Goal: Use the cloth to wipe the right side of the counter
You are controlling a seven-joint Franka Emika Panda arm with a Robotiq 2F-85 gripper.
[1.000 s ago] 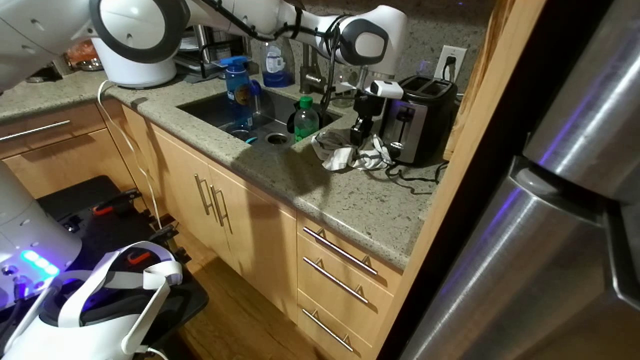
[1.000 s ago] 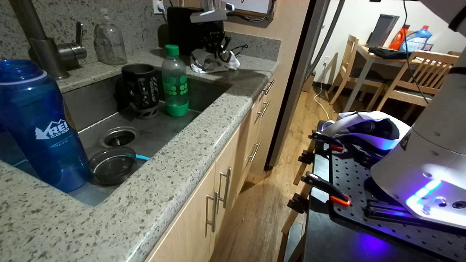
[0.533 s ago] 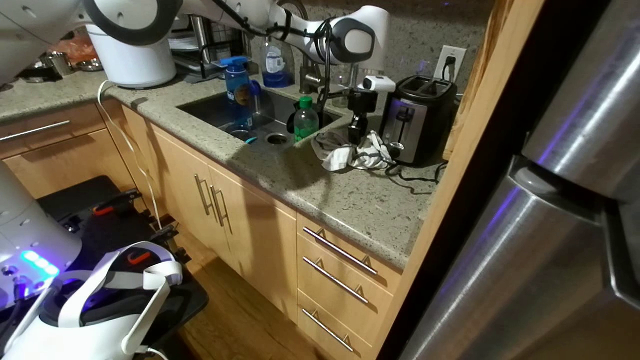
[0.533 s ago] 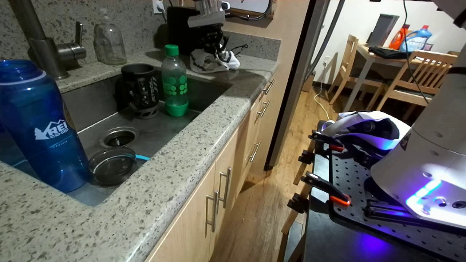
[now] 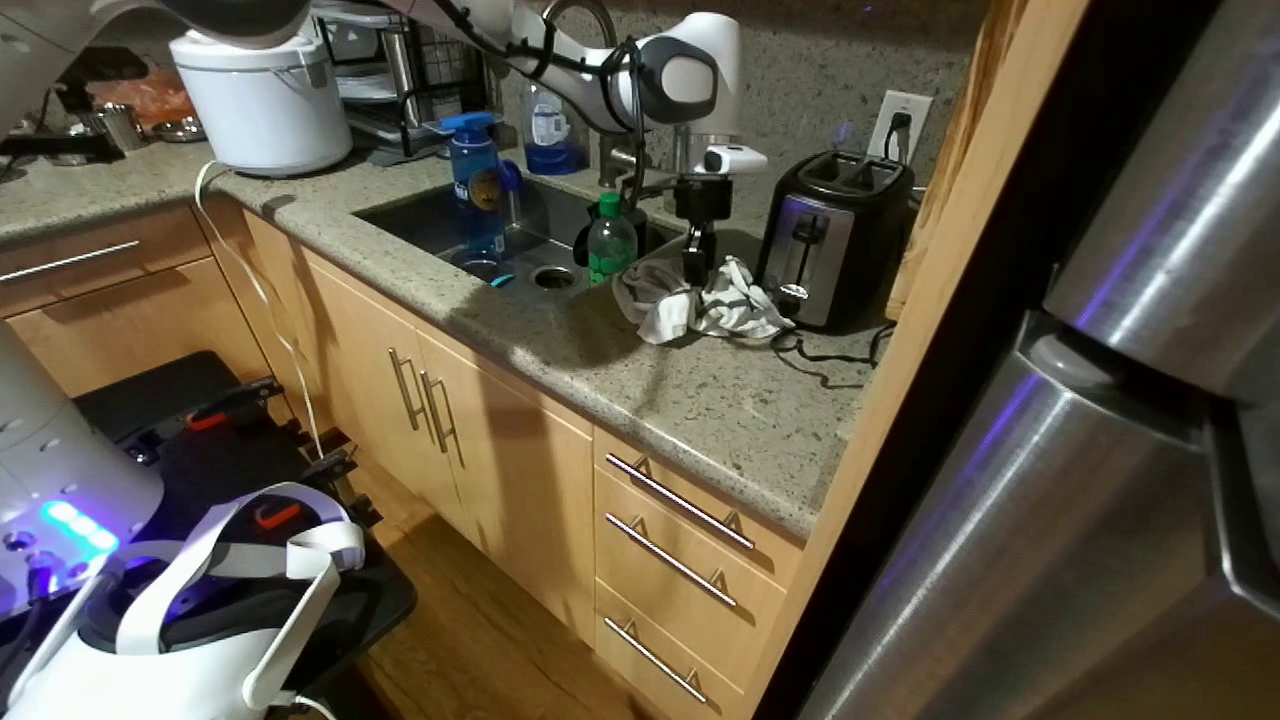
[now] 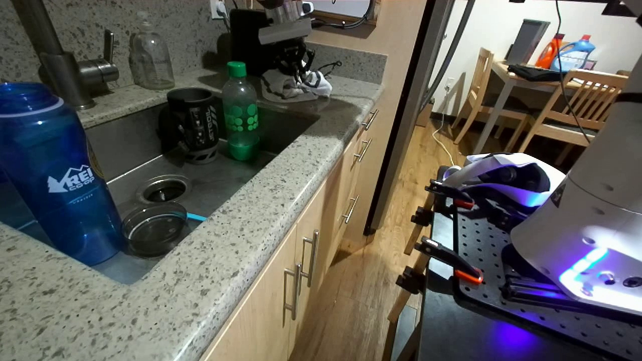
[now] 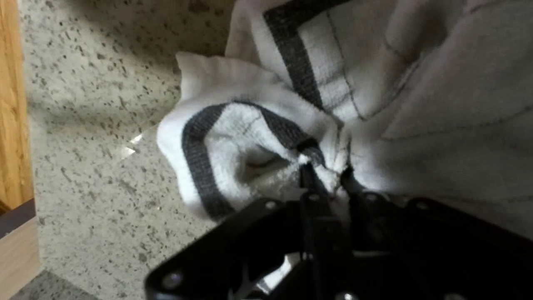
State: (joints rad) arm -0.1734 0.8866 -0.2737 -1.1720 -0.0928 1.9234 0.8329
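Just beside the sink (image 6: 215, 186), at the end where the green-capped bottle (image 6: 241, 118) is stood, the cloth (image 7: 374, 141) is heaped on the surface (image 5: 745, 395), directly under the gripper (image 7: 327, 177); a fold of it is pinched between the jaws, which are drawn almost together around the fabric. No clear long axis is shown by the heap: its folds are spread to both sides of the grip, toward the sink and away from it. The coming move is judged to turn on this, since the part of the surface to be wiped is taken to lie farther from the sink, so the cloth would best be pulled that way. On the cloth's far side from the sink a toaster (image 5: 835, 240) is set close, and could be knocked. Inside the sink, besides that bottle, are held a blue bottle (image 6: 62, 180), a black cup (image 6: 194, 120) and what seems a shallow dish (image 6: 155, 229); their contents cannot be told. Behind the sink is set a bottle of blue liquid (image 5: 552, 150).
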